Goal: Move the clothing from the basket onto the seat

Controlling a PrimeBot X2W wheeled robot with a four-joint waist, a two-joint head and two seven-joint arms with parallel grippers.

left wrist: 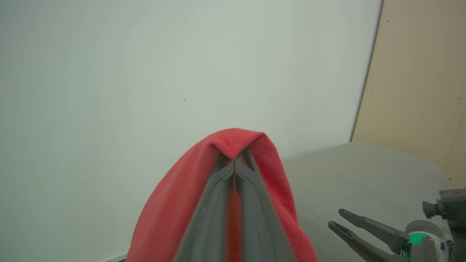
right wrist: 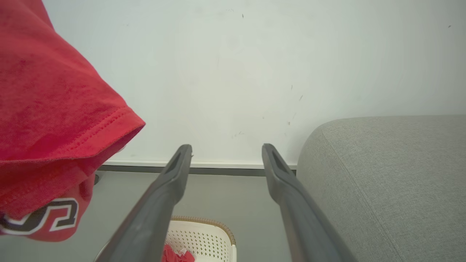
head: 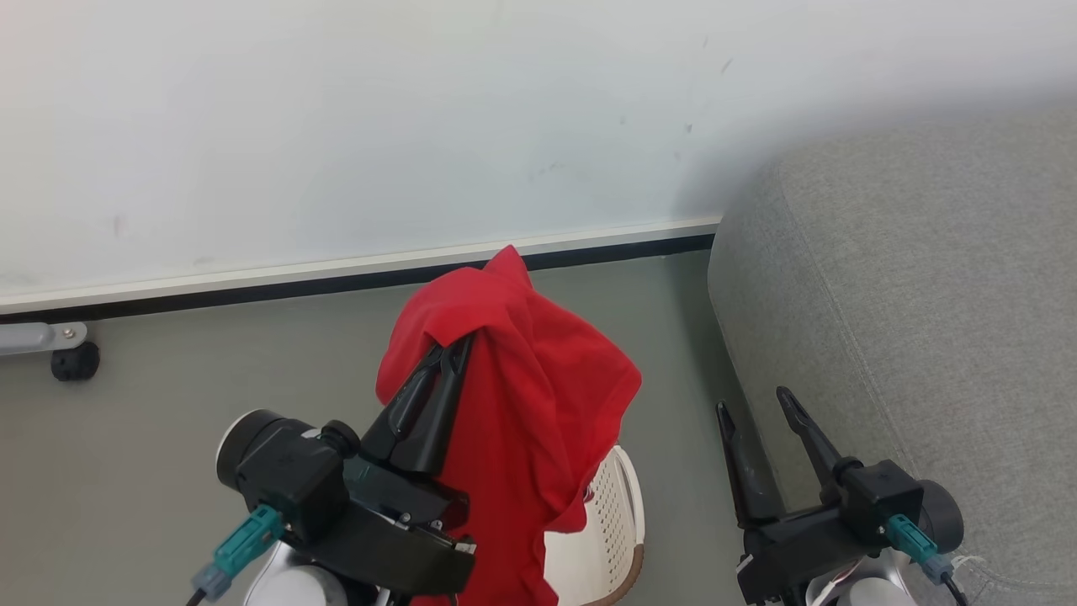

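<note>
A bright red garment of the clothing (head: 526,396) hangs lifted in the air, draped over my left gripper (head: 454,347), which is shut on its fabric (left wrist: 238,143). It dangles above the cream-white basket (head: 618,513), whose perforated wall and brown rim peek out beneath. More red clothing (right wrist: 176,254) lies inside the basket (right wrist: 204,236). The hanging garment (right wrist: 51,120) shows black and white lettering at its lower edge. My right gripper (head: 756,402) stands open and empty beside the grey seat (head: 917,320), its fingers (right wrist: 174,174) spread wide.
A white wall with a dark baseboard (head: 336,282) runs behind, above the grey-green floor (head: 168,404). A black caster on a grey leg (head: 74,360) sits at far left. A tan panel (left wrist: 418,80) rises behind the seat (left wrist: 364,174).
</note>
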